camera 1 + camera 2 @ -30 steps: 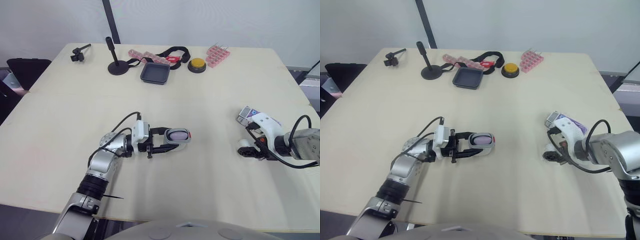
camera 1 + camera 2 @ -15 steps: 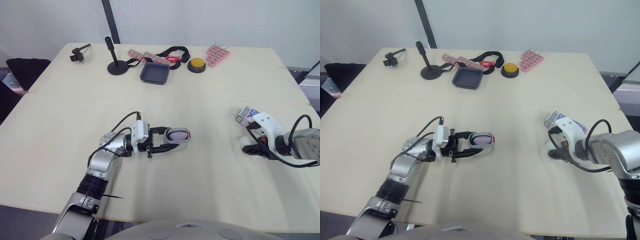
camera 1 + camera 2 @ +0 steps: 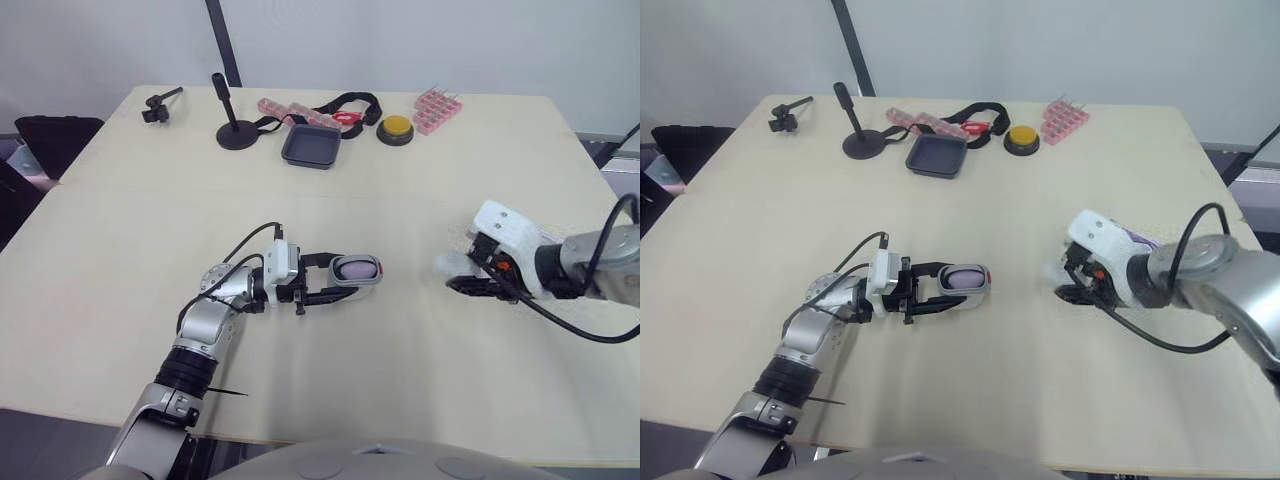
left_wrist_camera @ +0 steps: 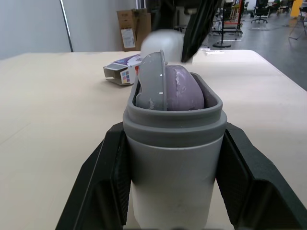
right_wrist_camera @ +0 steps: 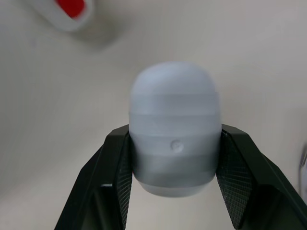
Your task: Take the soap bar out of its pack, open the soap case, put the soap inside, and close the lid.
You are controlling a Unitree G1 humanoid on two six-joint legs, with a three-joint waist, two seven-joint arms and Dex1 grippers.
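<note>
Left wrist view: left gripper (image 4: 174,143) clamps soap case (image 4: 175,167); right gripper (image 5: 173,158) clamps lid (image 5: 175,105); pack (image 4: 121,73) print illegible

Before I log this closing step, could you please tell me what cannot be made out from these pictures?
- Soap: its lower part, left wrist view, hidden by the soap case wall.
- Lid: its open underside, right wrist view, turned away; blurred in the eye views.
- Soap pack: print too small, left wrist view; mostly behind the right arm in the eye views.
</note>
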